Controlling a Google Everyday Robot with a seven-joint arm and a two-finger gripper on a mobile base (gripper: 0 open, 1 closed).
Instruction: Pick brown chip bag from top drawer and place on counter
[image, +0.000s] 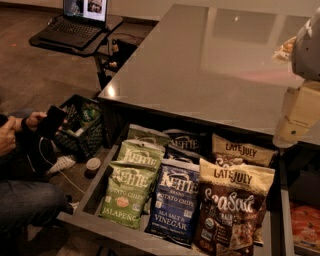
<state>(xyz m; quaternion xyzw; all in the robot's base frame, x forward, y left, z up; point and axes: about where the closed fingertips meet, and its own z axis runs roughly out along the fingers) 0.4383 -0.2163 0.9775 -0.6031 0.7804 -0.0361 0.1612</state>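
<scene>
The top drawer (89, 192) stands pulled open below the counter (210, 65), filled with rows of chip bags. A brown chip bag (231, 212) marked LATE JULY Sea Salt lies at the front of the right row. A second one (242, 150) lies behind it. My gripper (292, 131) is the cream end of the arm at the right edge. It hangs over the counter's front right part, above and behind the brown bags, touching none.
A blue Kettle bag (175, 205) fills the middle row and green Kettle bags (127, 195) the left row. A seated person holds a phone (50, 120) at left, beside a black crate (82, 127). A laptop table (75, 27) stands far left. An orange package (305, 222) lies lower right.
</scene>
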